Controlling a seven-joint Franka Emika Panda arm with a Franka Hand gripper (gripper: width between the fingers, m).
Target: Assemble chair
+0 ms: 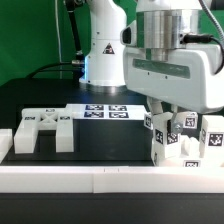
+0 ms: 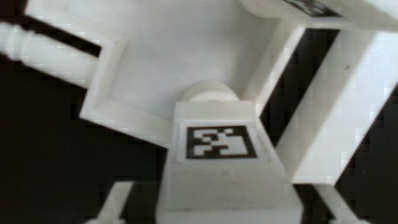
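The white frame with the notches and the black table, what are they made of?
The frame looks like hard plastic: plain matte white, thick and blocky, with smooth edges. The table has a dull black cover, maybe cloth or a mat. It shows no shine, so I can't be sure.

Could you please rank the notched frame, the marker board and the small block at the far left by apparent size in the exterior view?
1. notched frame
2. marker board, though it lies farther back, so this is unsure
3. small block, clearly smallest
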